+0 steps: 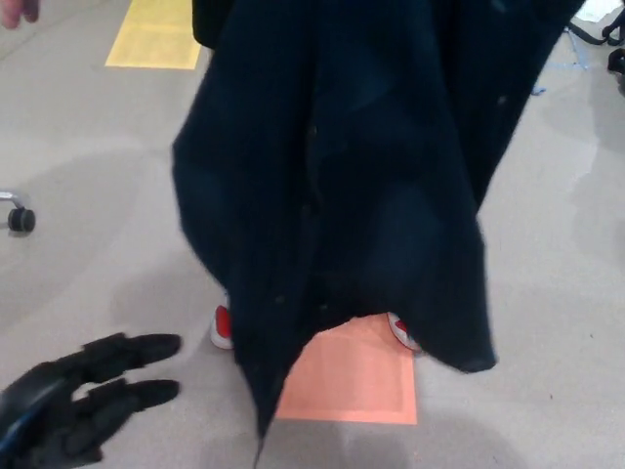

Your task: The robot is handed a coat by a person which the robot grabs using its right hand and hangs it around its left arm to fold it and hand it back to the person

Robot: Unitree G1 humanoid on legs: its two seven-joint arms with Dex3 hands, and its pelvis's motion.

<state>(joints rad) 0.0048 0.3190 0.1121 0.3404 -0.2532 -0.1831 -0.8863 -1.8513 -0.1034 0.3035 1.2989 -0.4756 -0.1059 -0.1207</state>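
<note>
Coat [371,176] hangs full length down the middle of the head view, dark navy. Its top edge is out of frame, so what holds it up there can't be seen (right hand isn't in the picture at all, so can't tell if it has the collar). The hem drops in two uneven tails, the longer one low and left of centre, the shorter to the right. I'd judge it's held from one spot up high and dangling free, not draped over anything yet.

Left hand [83,401] is low in the left corner, released, thumb and fingers spread and pointing toward the coat, holding nothing. It's near the longer tail but apart from it, no contact. Reads like the arm is being put out as the rail for the coat to go over. Draping not yet done, fold and hand-back not begun.

Around:
- A person stands right behind the cloth, red shoes [223,327] poking out on either side of it.
- Person's hand [18,10] is in the top left corner, well apart from the coat.
- Orange square [356,386] on the floor [98,195], under the hem.
- Yellow strip [151,34] far top left.
- Chair caster [18,217] at the left edge.

In the way: the coat blocks nearly everything behind it. The person's legs are close behind, so swinging cloth could brush them. The loose tails could slide off the forearm if laid off-centre.
</note>
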